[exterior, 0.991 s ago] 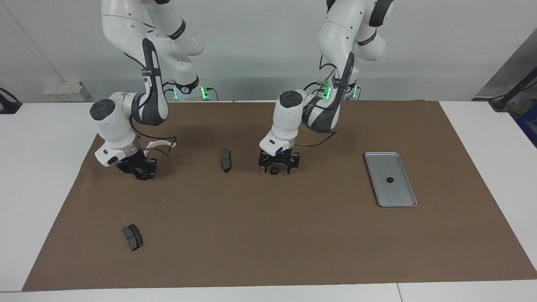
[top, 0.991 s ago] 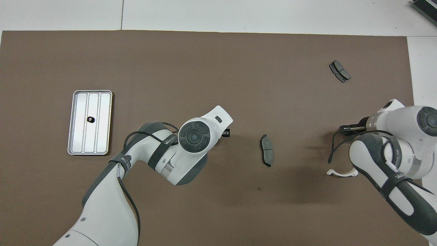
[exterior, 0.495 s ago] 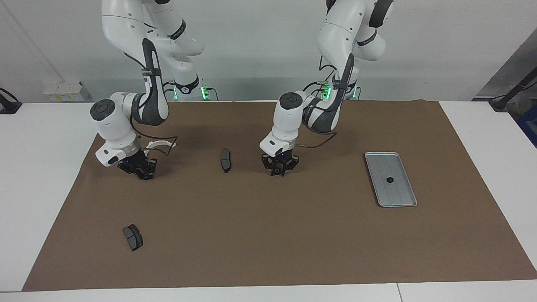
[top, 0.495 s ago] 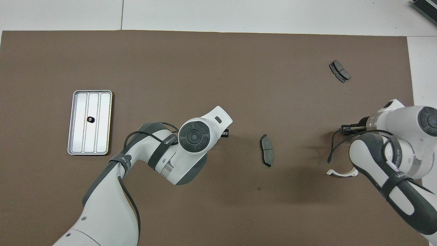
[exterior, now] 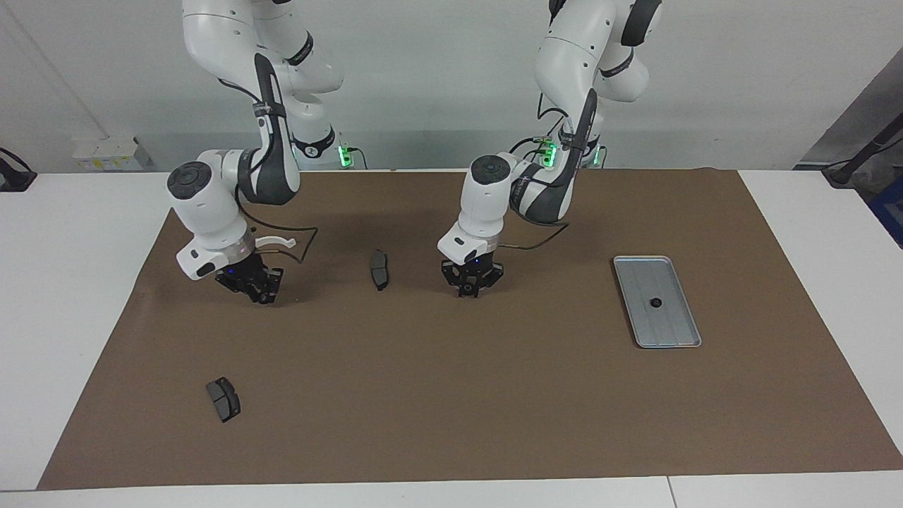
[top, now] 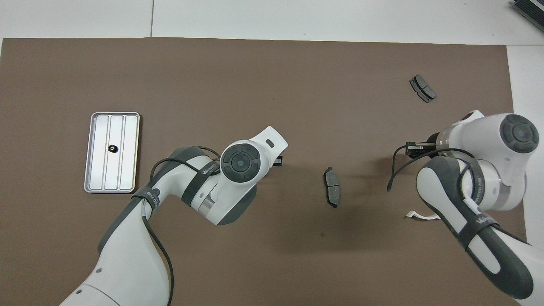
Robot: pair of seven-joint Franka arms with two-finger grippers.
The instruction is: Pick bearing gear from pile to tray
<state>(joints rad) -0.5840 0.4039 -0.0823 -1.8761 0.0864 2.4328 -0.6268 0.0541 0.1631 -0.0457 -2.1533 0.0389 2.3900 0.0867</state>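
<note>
Status, facing view: right gripper (exterior: 255,292) sits low over the brown mat (exterior: 451,395) at the right arm's end, fingertips pinched narrow. Dark fingers hide whether a bearing ring is between them, so I can't call it held. Left gripper (exterior: 470,286) is just over the mat near mid-table, also pinched narrow, and any ring in it is hidden the same way. Tray (exterior: 638,279) lies flat at the left arm's end, well apart from both grippers, with one black ring (exterior: 655,303) already near its middle. No other loose ring shows on the mat. My read is that both arms are at the grasp-and-lift step. To do it well: lift straight up before any sideways travel, since a small round part likely slips or rolls out of a weak pinch. Carry level, come down low inside the rim, and release clear of the ring already there so it isn't knocked. The left arm has the short run and should go first, the right arm must cross most of the mat. Clutter: double brake pad (exterior: 223,398) lies farther from the robots than the right gripper. White bracket (exterior: 271,242) lies just beside that gripper, nearer the robots, under its cable, so there's a snag risk on the lift. Single brake pad (exterior: 379,269) lies between the two grippers, on the right arm's line to the tray, so it must be cleared with height.
</note>
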